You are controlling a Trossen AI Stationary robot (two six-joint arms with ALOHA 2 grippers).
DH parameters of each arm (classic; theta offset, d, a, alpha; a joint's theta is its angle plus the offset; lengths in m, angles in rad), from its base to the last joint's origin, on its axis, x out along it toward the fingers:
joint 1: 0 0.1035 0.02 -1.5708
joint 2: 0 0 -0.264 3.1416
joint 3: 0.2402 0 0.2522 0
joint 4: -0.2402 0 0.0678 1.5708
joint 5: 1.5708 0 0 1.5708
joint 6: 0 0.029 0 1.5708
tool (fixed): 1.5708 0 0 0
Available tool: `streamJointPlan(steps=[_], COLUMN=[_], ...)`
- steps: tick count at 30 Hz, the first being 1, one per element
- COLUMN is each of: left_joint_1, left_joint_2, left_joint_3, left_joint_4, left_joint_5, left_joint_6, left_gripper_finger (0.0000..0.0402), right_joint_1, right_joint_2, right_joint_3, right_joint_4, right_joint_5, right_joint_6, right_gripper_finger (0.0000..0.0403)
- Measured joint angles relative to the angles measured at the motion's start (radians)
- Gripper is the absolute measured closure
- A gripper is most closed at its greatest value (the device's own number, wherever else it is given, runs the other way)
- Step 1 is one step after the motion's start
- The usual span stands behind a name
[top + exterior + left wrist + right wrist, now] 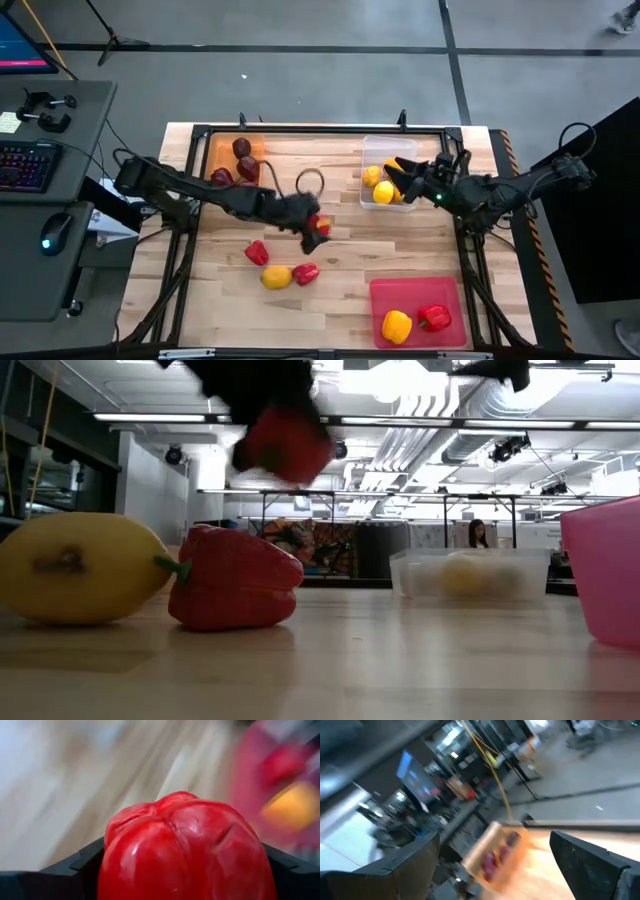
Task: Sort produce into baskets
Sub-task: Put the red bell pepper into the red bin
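Note:
My left gripper [316,228] is at mid-table, shut on a red pepper [185,850], which also shows in the low view [288,445] lifted above the table. My right gripper [400,172] is open and empty above the clear basket [388,150], which holds yellow citrus [378,185]. The orange basket [222,152] at the far left holds maroon fruits [242,150]. The pink basket [385,295] at the near right holds a yellow pepper [397,325] and a red pepper [434,318]. Two red peppers [257,252] [305,272] and a yellow fruit [276,277] lie on the table. My left gripper pinches the red pepper's two sides [107,855] between its two fingers. The pepper fills the space between them and is lifted clear of the table.
A dark cable loop sticks out from my left arm. Bare wood lies between the loose produce and the pink basket. A black frame [300,130] runs along the far edge. A person [478,534] shows in the room behind.

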Motion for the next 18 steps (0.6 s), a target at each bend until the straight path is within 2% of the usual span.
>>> streamJointPlan(steps=[3, 6, 12, 18], left_joint_1=[0.013, 0.008, -0.046, -0.097], left_joint_2=[0.003, 0.057, 0.266, 0.511], left_joint_3=[0.001, 0.008, 0.19, 0.478], left_joint_4=[0.266, 0.461, 0.48, 0.486], left_joint_5=[0.069, 0.153, 0.26, 0.311], left_joint_6=[0.119, 0.212, 0.353, 0.554], left_gripper_finger=[0.0083, 0.0083, 0.0083, 0.0082], right_joint_1=[0.0, 0.0, 0.0, 0.0], right_joint_2=[-0.002, -0.001, 0.0, 0.001], right_joint_3=[0.0, 0.001, 0.001, 0.001], right_joint_4=[0.153, 0.226, 0.233, 0.23], right_joint_5=[-0.041, -0.089, -0.123, -0.122], right_joint_6=[-0.117, -0.201, -0.27, -0.269], right_gripper_finger=[0.0036, 0.0036, 0.0036, 0.0036])
